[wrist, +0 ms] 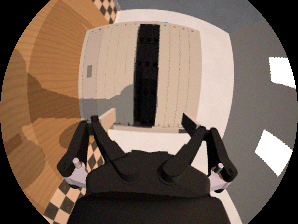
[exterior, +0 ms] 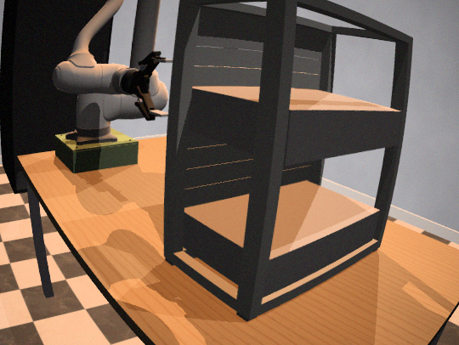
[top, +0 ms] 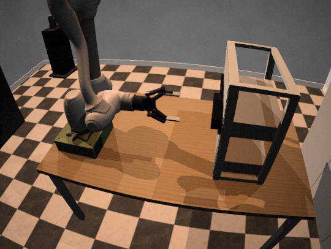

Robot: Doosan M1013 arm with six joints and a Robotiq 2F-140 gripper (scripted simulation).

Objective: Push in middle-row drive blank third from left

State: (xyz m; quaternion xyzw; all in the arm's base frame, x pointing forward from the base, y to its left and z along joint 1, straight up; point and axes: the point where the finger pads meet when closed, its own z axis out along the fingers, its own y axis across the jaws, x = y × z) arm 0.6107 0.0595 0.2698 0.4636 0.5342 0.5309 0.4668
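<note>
The dark-framed rack stands upright on the right part of the wooden table, its front facing the arm. My gripper is open and empty. It hovers above the table, well short of the rack front, and points at it. In the wrist view the rack front fills the middle as a pale face with a dark strip, seen turned on its side between my spread fingers. The single blanks are too small and faint to tell apart. The exterior view shows the rack from behind, with my gripper beyond it.
The arm's green base block sits at the table's left end. A black pillar stands on the floor behind it. A pale wall panel stands close to the table's right end. The rack stands near the table's right and front edges.
</note>
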